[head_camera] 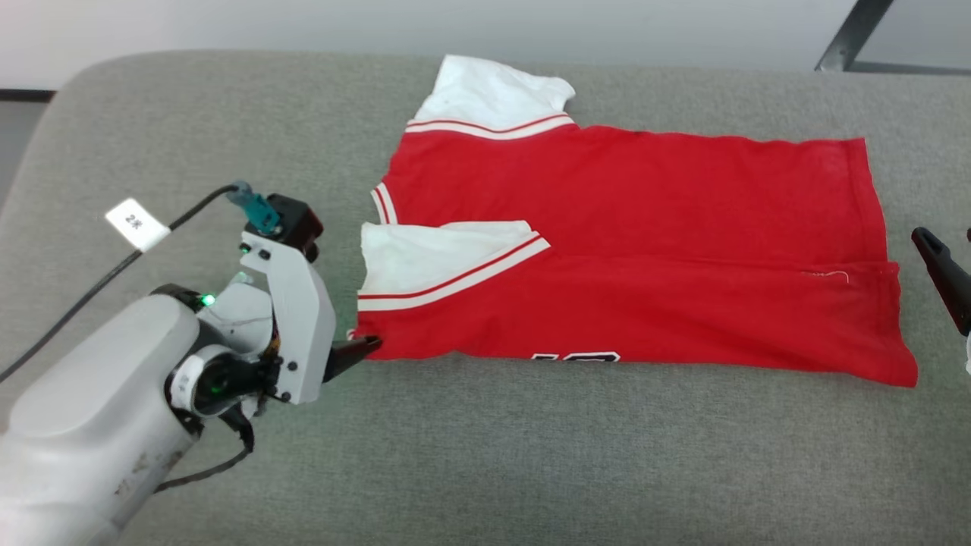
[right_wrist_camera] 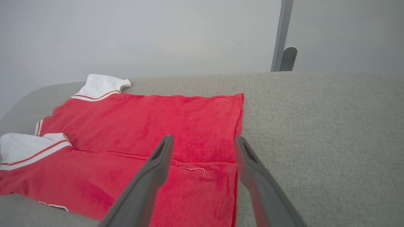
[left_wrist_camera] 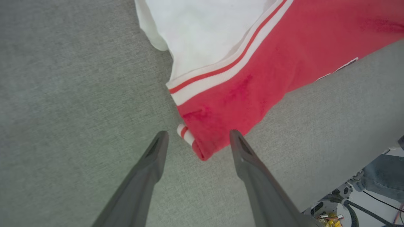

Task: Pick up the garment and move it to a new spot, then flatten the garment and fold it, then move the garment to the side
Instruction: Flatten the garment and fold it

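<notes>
The garment [head_camera: 630, 227] lies on the grey cushion, red with white sleeves and striped trim. Its near long side is folded over the body, one sleeve lies on top, and part of a black number peeks out at the front edge. My left gripper [head_camera: 356, 353] is open at the garment's near left corner; in the left wrist view that corner of the garment [left_wrist_camera: 252, 78] sits between the spread fingers of the left gripper [left_wrist_camera: 199, 135], untouched. My right gripper [head_camera: 948, 246] hovers at the hem end. It stands open [right_wrist_camera: 203, 140] above the garment [right_wrist_camera: 157, 132].
The grey cushioned surface [head_camera: 531, 455] extends well around the garment. A black cable with a white tag [head_camera: 136, 224] runs to my left wrist. A dark metal post [head_camera: 850, 38] stands at the back right. Past the cushion's front edge hang cables [left_wrist_camera: 331, 214] and blue denim [left_wrist_camera: 385, 176].
</notes>
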Motion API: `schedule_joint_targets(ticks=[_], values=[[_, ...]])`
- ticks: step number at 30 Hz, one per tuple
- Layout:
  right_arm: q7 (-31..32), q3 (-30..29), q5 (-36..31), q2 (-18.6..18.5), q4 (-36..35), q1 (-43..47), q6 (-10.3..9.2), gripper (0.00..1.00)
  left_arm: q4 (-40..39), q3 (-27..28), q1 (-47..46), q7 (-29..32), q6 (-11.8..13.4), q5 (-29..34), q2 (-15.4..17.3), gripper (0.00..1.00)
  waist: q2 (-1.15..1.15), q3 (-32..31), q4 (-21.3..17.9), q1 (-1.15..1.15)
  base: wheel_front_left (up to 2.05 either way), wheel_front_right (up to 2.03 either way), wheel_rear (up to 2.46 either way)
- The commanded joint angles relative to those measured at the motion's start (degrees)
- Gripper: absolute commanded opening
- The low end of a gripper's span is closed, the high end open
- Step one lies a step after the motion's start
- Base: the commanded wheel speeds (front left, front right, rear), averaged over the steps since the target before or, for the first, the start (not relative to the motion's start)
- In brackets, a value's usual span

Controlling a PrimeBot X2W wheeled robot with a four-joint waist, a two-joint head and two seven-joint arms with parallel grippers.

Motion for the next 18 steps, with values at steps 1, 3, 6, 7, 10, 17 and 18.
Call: schedule_joint_targets(ticks=[1, 3, 6, 7, 10, 17, 18], values=[[0.2, 0.1, 0.1, 0.2, -0.5, -0.6, -0.04, 1.0, 0.8, 0.6, -0.9, 0.2, 0.8, -0.8, -0.4, 1.0, 0.0, 1.7, -1.4, 0.0, 0.0, 0.0, 0.0], [0.4, -0.1, 0.1, 0.1, -0.9, -1.0, -0.04, 1.0, 2.0, 0.6, -0.9, 0.2, 0.6, -1.0, -1.1, 1.0, 0.0, 2.6, -2.0, 0.0, 0.0, 0.0, 0.0], [0.6, -0.4, 0.1, 0.2, -1.1, -1.2, -0.04, 1.0, 4.4, 0.7, -1.0, 0.3, 0.3, -1.7, -2.0, 1.0, 0.0, 3.8, -2.8, 0.0, 0.0, 0.0, 0.0], [0.6, -0.4, 0.1, 0.2, -1.2, -1.2, -0.04, 1.0, 5.3, 0.6, -1.0, 0.3, 0.2, -1.8, -2.3, 1.0, 0.0, 4.1, -3.0, 0.0, 0.0, 0.0, 0.0], [0.9, -0.5, 0.2, 0.2, -1.4, -1.4, -0.04, 1.0, 7.8, 0.2, -0.7, 1.0, -0.3, -2.5, -3.1, 1.0, 0.0, 4.9, -3.6, 0.0, 0.0, 0.0, 0.0], [2.6, -1.0, 0.5, -0.5, -1.8, -0.7, -0.04, 1.0, 11.4, 0.1, 0.5, 1.5, -1.8, -4.3, -4.4, 0.33, 0.0, 5.5, -3.9, 0.0, 0.0, 0.0, 0.0], [3.3, -0.9, 0.8, -0.8, -1.9, -0.5, -0.04, 1.0, 11.6, 0.2, 0.5, 1.3, -2.2, -4.5, -4.7, 0.0, 0.0, 5.5, -3.9, 0.0, 0.0, 0.0, 0.0]])
